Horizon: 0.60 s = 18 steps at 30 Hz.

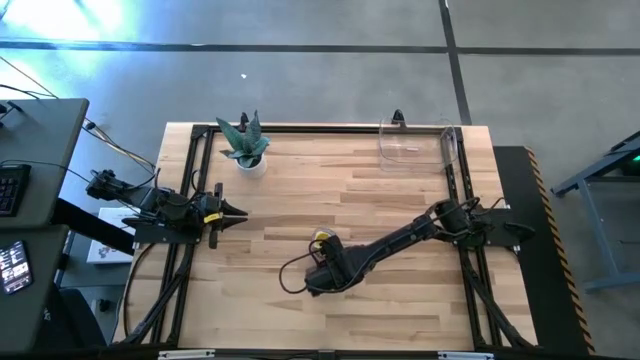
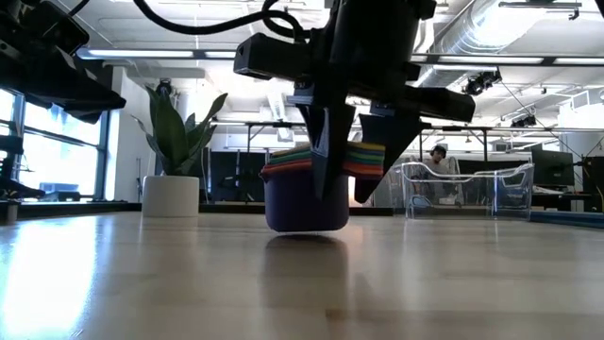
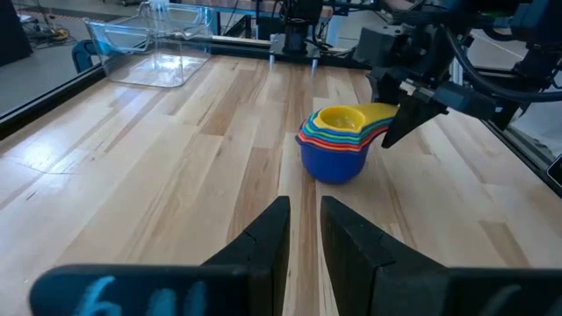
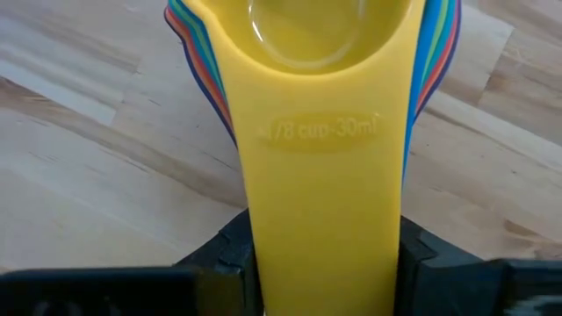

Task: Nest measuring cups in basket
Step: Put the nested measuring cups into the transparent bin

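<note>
The measuring cups (image 3: 338, 140) are nested in one stack, a yellow one on top and a dark blue-purple one (image 2: 304, 208) at the bottom, near the table's middle. My right gripper (image 2: 351, 179) reaches down over the stack's handles and is shut on them. The clear basket (image 1: 418, 140) stands by its base at the far right of the table, apart from the stack. My left gripper (image 3: 303, 228) waits at the table's left edge (image 1: 235, 212), pointing across the table toward the stack, with a narrow gap between its fingers and nothing in it. My right gripper pinches the stacked handles between its two fingers, one on each long edge of the yellow handle (image 4: 325, 175). The fingers (image 2: 326, 161) come steeply from above and lie across the handles. The stack stays upright; I cannot tell whether its bottom touches the table.
A white pot with a green plant (image 1: 245, 148) stands at the far left. Black frame rails (image 1: 455, 180) run along the table's sides and far edge. Bare wood (image 1: 330, 180) lies between the stack and the basket.
</note>
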### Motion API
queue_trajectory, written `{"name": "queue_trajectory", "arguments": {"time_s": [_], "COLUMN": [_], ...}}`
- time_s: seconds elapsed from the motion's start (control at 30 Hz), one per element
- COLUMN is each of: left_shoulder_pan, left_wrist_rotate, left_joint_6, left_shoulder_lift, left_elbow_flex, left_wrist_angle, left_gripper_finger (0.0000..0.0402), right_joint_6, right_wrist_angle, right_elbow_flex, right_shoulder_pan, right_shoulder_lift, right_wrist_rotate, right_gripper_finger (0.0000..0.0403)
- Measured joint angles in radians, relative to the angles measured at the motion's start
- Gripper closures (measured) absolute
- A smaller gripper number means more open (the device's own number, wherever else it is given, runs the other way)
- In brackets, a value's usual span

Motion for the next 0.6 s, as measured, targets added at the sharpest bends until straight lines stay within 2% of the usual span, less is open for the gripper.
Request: {"name": "queue_trajectory", "arguments": {"time_s": [0.6], "left_shoulder_pan": [0.0], "left_wrist_rotate": [0.0], "left_joint_6": [0.0], "left_shoulder_lift": [0.0], "left_elbow_flex": [0.0], "left_wrist_angle": [0.0], "left_gripper_finger": [0.0344], "right_joint_6": [0.049], "right_wrist_angle": [-0.007], "right_elbow_flex": [0.0], "right_shoulder_pan": [0.013], "right_shoulder_lift": [-0.001], "right_wrist_rotate": [0.125], "right_gripper_finger": [0.0279]}}
